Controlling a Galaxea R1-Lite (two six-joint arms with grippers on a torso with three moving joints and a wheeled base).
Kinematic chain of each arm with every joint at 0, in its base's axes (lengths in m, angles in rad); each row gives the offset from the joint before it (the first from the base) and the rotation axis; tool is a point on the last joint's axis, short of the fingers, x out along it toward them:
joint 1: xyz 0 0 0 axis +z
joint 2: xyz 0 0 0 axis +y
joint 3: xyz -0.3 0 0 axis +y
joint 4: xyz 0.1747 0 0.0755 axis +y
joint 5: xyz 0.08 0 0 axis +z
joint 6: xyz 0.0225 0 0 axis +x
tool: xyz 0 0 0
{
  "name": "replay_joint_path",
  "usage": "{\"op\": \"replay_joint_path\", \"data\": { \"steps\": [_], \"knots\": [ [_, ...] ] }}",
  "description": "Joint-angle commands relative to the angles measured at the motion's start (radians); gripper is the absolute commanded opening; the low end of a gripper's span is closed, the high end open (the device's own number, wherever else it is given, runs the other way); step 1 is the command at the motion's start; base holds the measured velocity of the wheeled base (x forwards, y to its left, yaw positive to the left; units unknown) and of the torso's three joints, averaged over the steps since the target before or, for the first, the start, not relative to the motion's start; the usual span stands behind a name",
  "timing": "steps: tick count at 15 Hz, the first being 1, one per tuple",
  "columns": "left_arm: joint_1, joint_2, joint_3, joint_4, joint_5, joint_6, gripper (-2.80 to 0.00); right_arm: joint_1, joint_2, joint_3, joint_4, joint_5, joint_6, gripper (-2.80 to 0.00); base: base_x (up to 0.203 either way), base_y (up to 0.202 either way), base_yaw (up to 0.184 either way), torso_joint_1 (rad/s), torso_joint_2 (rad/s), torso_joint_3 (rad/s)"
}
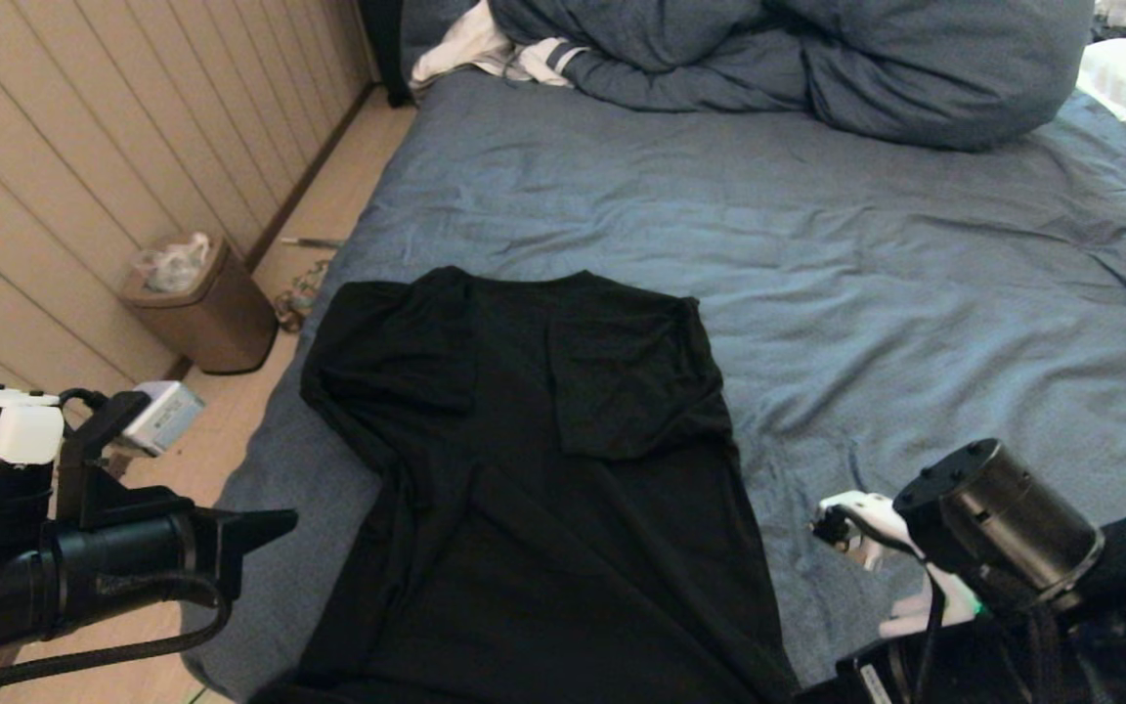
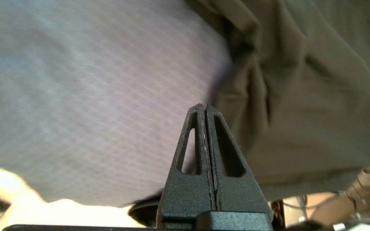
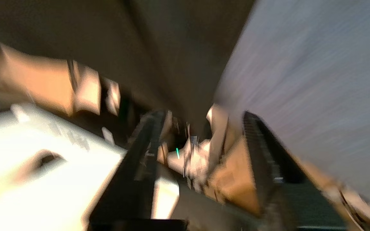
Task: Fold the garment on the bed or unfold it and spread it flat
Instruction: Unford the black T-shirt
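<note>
One black shirt (image 1: 534, 469) on the bed (image 1: 915, 323), both sleeves folded in.
Its near hem is cut off from view. The left gripper (image 2: 206, 110), jaws together, hangs at the shirt's left edge; the right gripper (image 3: 204, 134), blurred, jaws apart, is near right. One duvet (image 1: 817, 59) lies far.

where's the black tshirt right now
In the head view the black T-shirt lies on the near left part of the bed, close to its left edge, between the left gripper and the right arm.
</note>
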Motion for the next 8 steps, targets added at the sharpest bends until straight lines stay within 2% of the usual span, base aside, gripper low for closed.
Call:
{"op": "replay_joint_path", "data": {
  "steps": [1, 3, 5, 7, 8],
  "knots": [
    [0.011, -0.007, -0.035, 0.029, 0.016, -0.011, -2.8, -0.074, -0.046, -0.092, 0.004, 0.006, -0.005, 0.0, 0.0, 0.0, 0.0, 0.0, 0.0, 0.0],
    [0.014, -0.022, 0.0, 0.051, 0.017, -0.017, -2.8, -0.135, -0.04, -0.207, 0.017, 0.016, -0.005, 0.0, 0.0, 0.0, 0.0, 0.0, 0.0, 0.0],
    [0.024, -0.023, 0.086, 0.041, 0.012, -0.018, -2.8, -0.183, 0.028, -0.338, 0.058, 0.019, 0.0, 0.0, 0.0, 0.0, 0.0, 0.0, 0.0, 0.0],
    [0.026, -0.007, 0.174, -0.024, -0.006, -0.016, -2.8, -0.22, 0.128, -0.454, 0.112, 0.019, 0.015, 0.0, 0.0, 0.0, 0.0, 0.0, 0.0, 0.0],
    [0.026, 0.008, 0.204, -0.086, -0.047, -0.015, -2.8, -0.239, 0.174, -0.486, 0.126, 0.016, 0.022, 0.0, 0.0, 0.0, 0.0, 0.0, 0.0, 0.0]
  ]
}}
